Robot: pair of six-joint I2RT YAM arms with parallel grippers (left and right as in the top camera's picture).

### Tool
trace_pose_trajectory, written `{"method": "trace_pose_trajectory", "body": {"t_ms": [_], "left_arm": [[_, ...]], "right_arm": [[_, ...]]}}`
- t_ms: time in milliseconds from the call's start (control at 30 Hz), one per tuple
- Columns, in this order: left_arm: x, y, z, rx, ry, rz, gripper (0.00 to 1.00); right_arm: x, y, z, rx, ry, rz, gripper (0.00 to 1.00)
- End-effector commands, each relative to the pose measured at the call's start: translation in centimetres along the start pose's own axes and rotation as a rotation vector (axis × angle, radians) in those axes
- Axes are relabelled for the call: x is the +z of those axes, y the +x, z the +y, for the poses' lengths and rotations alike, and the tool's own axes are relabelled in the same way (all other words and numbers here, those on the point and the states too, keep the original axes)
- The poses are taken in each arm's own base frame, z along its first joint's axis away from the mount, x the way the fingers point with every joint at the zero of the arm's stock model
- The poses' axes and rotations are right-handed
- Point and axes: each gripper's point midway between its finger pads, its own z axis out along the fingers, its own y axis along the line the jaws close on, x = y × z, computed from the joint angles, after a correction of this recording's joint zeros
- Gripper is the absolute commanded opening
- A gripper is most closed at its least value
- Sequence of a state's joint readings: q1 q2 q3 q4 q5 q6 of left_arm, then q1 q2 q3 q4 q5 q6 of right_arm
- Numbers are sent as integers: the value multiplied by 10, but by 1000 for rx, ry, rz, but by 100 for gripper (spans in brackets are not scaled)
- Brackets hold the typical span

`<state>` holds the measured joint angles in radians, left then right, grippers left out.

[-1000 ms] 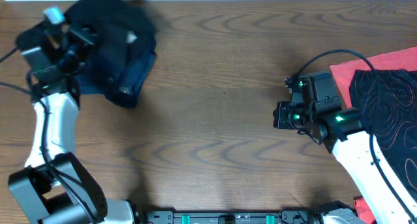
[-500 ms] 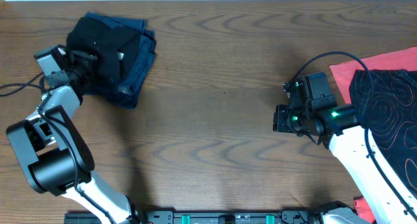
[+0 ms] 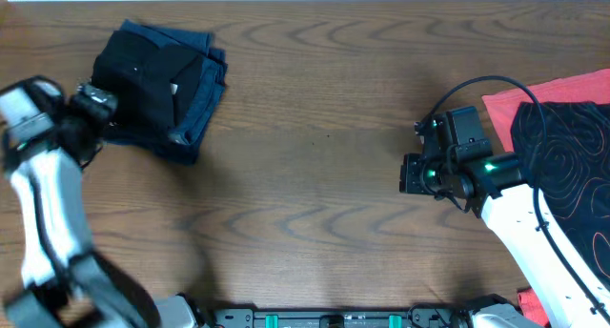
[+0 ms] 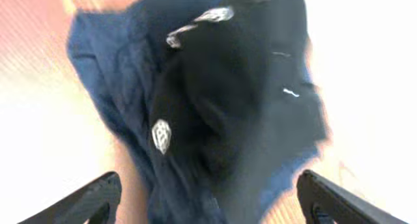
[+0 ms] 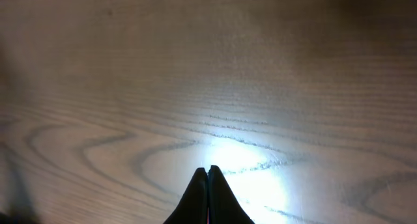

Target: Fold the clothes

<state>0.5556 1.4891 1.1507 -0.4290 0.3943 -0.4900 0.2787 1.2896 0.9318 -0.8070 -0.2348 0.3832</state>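
Black T-shirt (image 3: 152,75) sits folded on the denim (image 3: 197,113) at the far-left corner of the table (image 3: 315,175), so that one looks done. The left gripper (image 4: 207,185) is beside it, fingers spread wide, holding nothing. Right gripper (image 5: 208,172) is pinched closed over bare wood; next it likely needs to open and grab the swirl-patterned piece (image 3: 562,147) on its right.

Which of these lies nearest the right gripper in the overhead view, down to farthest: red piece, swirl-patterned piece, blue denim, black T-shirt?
From the right gripper:
1. Red piece and black swirl-patterned piece, at the right edge; too close to call.
2. Blue denim, far left, its edge sticking out toward the gripper.
3. Black T-shirt, far left, atop the denim.
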Motion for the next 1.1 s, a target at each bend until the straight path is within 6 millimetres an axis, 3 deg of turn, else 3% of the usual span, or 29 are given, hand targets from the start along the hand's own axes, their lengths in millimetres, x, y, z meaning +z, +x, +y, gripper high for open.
{"method": "trace_pose_trajectory", "body": {"t_ms": [0, 100, 200, 267, 400, 500, 533, 600, 633, 767, 1067], "left_arm": [[-55, 7, -31, 190, 93, -48, 88], [-98, 35, -63, 338, 228, -27, 87], [-137, 81, -93, 576, 367, 12, 86], [-152, 106, -97, 704, 372, 27, 86], [-173, 144, -86, 879, 283, 48, 89], [-184, 164, -78, 944, 250, 72, 92], [-187, 169, -75, 959, 246, 83, 98], [-190, 179, -69, 983, 233, 114, 98], [-191, 184, -66, 988, 232, 137, 98], [-190, 190, -61, 988, 221, 174, 98], [-190, 190, -60, 988, 220, 175, 98]], "right_arm": [[-1, -6, -1, -24, -2, -21, 1], [-3, -15, 3, -58, -17, -63, 1], [-15, -31, 12, -112, -44, -145, 2], [-28, -41, 19, -153, -60, -212, 6], [-71, -65, 27, -183, -61, -412, 18], [-103, -70, 37, -205, -96, -528, 36], [-113, -70, 40, -211, -107, -557, 42], [-128, -66, 42, -216, -124, -595, 73], [-133, -64, 43, -219, -127, -606, 99], [-149, -57, 44, -227, -141, -645, 99], [-148, -50, 42, -223, -136, -623, 99]]}}
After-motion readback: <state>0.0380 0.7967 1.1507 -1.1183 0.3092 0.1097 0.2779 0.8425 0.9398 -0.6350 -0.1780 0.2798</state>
